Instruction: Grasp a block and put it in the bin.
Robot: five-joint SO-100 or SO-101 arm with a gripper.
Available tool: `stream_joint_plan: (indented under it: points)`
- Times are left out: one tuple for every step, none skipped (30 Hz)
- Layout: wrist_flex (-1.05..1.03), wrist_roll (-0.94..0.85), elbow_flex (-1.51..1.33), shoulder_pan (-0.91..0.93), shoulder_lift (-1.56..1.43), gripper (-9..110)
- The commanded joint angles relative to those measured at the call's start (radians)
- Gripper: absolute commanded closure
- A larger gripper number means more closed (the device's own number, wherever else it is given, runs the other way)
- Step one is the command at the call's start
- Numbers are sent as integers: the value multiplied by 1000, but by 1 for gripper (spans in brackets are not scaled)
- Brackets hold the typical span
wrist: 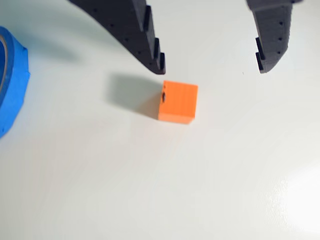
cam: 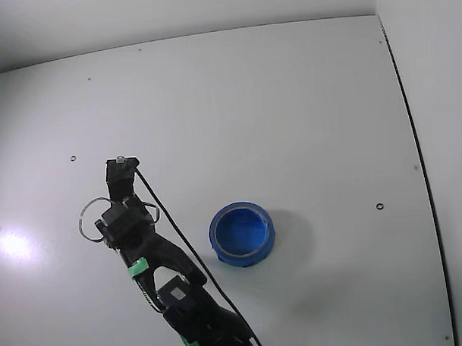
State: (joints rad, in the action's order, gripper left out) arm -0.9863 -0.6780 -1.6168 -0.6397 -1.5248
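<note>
Wrist view: gripper (wrist: 212, 70) has its two black fingers spread wide apart, nothing between them, both tips hanging above the white table (wrist: 150, 190). Left finger (wrist: 142, 35) is the thicker one with a stepped inner edge; the right one is narrower. The block (wrist: 178, 102) reads orange here, sits on the table just below the gap and nearer the left fingertip, not touched by either finger, shadow falling to its left. The bin (wrist: 11, 80) shows only as a blue rim at the left edge, well apart from the block.

Fixed view: arm (cam: 154, 259) reaches up from the bottom edge; the block is not visible. Bin (cam: 242, 234) stands upright right of the arm, empty inside.
</note>
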Motion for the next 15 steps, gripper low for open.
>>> stream_joint_plan:
  points:
    - [74, -9, 89, 3, -29, 74]
    - [87, -9, 89, 3, -29, 74]
    - [98, -11, 89, 3, -29, 74]
    - [109, -11, 87, 3, -28, 74]
    - [117, -11, 87, 3, -28, 74]
    - [123, -12, 87, 5, -26, 74]
    - [126, -14, 86, 5, -26, 74]
    - [124, -15, 86, 5, -26, 74]
    - [120, -23, 84, 5, -26, 74]
    - [120, -37, 84, 5, -26, 74]
    - [118, -54, 84, 5, -26, 74]
    - [118, -69, 84, 5, -26, 74]
    - [117, -77, 83, 6, -26, 74]
    - [117, -86, 78, 6, -26, 74]
    - [117, -92, 69, 6, -26, 74]
